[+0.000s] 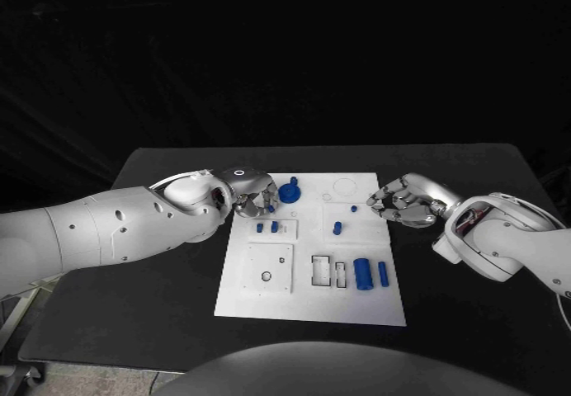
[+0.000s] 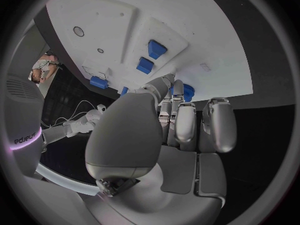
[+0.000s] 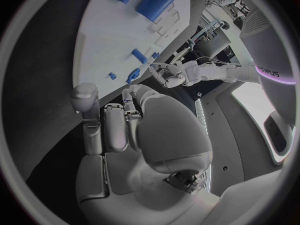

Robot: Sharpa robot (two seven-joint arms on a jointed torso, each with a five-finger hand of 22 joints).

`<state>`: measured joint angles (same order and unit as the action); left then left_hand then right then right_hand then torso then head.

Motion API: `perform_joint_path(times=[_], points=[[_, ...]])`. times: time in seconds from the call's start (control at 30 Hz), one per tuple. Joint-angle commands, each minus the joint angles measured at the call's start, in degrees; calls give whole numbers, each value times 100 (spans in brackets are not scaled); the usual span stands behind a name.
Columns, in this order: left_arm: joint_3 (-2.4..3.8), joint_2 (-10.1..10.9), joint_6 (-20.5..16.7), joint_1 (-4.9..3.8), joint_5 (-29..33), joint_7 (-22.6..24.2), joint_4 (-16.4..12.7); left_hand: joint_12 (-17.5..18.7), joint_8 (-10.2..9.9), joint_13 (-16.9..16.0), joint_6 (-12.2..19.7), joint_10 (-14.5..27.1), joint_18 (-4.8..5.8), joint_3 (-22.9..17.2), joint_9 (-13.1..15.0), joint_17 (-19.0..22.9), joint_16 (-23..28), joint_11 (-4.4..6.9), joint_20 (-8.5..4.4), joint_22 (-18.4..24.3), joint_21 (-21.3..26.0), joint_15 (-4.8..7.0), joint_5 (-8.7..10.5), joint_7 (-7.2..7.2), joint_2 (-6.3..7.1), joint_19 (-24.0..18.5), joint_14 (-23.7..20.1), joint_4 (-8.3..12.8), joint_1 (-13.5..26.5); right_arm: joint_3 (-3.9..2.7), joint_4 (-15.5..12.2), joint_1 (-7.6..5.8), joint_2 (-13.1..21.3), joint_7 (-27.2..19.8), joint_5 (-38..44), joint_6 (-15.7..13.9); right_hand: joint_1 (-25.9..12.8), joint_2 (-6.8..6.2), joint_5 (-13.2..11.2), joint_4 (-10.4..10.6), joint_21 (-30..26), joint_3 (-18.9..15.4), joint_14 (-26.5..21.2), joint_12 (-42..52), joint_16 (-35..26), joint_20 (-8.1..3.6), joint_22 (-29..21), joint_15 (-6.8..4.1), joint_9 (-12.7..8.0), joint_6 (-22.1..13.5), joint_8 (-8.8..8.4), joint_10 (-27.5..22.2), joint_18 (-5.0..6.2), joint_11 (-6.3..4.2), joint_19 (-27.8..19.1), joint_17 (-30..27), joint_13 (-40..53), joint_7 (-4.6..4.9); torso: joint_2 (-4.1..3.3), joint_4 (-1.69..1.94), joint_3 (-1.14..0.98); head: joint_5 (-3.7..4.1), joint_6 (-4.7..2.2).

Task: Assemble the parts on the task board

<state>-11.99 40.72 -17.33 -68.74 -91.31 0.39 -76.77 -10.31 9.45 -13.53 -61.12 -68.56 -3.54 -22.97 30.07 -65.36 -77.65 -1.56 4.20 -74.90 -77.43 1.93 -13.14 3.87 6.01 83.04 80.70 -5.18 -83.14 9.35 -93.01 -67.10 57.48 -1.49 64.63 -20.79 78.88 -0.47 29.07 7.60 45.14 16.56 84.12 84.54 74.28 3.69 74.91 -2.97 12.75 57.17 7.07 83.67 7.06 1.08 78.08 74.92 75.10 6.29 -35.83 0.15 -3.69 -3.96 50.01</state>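
The white task board lies in the middle of the black table. My left hand is at its far left corner, fingers curled, and pinches a small blue part beside a round blue knob piece. My right hand is at the board's right edge with its fingers curled in. Its fingertips are above the board near a small blue part, but do not touch it. Two small blue blocks, a blue peg and two blue cylinders are on the board.
The board has a square raised plate at its near left and rectangular slots beside the cylinders. Black table extends on both sides of the board and in front of it.
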Motion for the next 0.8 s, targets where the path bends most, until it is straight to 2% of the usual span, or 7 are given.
perform_joint_path(times=[0.03, 0.8], points=[[0, -27, 65, 8, -155, -23, 17, 30, 19, 9, -158, -54, 48, 18, 11, 3, 21, -2, 19, -1106, 35, 0, 10, 101, 24, -34, -18, -27, 22, -2, -3, 4, 11, 7, -10, 33, 46, 7, 19, -10, -20, 39, 146, -30, -36, -12, 518, 45, 4, 20, 18, -12, 34, 29, -38, 124, 727, -12, -1, -1, 2, 13, -1], [-1, -61, 239, 15, -240, -160, 74, 33, 15, 2, -168, -99, 34, 26, 9, 82, 65, 16, 18, -1087, 99, 14, -4, 84, 39, -72, -56, -4, 8, -2, 12, 20, 6, 38, -69, 109, 49, 9, 19, -17, -45, 48, 142, -38, -49, -12, 514, 46, 6, 24, 20, -20, 38, 32, -45, 113, 717, -10, 0, 5, 2, 3, -1]])
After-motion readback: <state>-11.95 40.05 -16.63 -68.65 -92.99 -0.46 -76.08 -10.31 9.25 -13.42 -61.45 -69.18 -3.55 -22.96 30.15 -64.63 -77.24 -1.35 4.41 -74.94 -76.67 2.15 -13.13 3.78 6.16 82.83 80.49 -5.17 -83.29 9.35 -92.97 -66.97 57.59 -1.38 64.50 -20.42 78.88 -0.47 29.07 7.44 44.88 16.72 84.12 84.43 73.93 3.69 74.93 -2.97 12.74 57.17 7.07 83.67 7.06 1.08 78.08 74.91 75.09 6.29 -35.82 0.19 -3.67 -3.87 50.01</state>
